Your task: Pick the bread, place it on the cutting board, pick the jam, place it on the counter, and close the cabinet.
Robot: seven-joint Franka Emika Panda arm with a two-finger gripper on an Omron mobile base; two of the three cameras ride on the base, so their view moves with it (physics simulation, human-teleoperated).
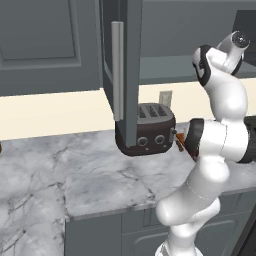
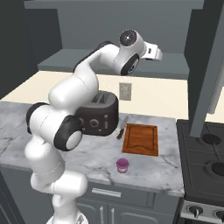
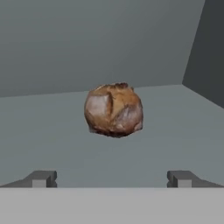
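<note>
Gripper [image 3: 112, 178] jaws stood wide apart, holding nothing; both finger tips [image 3: 43, 178] showed at the bottom of the hand view with clear space between them. Directly ahead of the gripper, centred between the tips and apart from them, sat the bread [image 3: 113, 110] (a rounded brown lump, mottled tan and darker brown) on the grey floor of the cabinet [image 3: 52, 39]. Behind the bread rose the cabinet's back wall, and a side wall closed the space to the right in that view.

Seen from the right base view, the hand reached up into the open cabinet [image 2: 131, 26], whose door [image 1: 122, 65] with its pale bar handle [image 1: 117, 70] stood swung out. Well below the gripper lay the counter [image 2: 153, 168]. On it, the cutting board [image 2: 141, 139] lay flat and bare beside the toaster [image 2: 98, 114], with a knife [image 2: 122, 128] between the two. Nearer the counter's front edge stood the jam [image 2: 122, 165], apart from the board.
</note>
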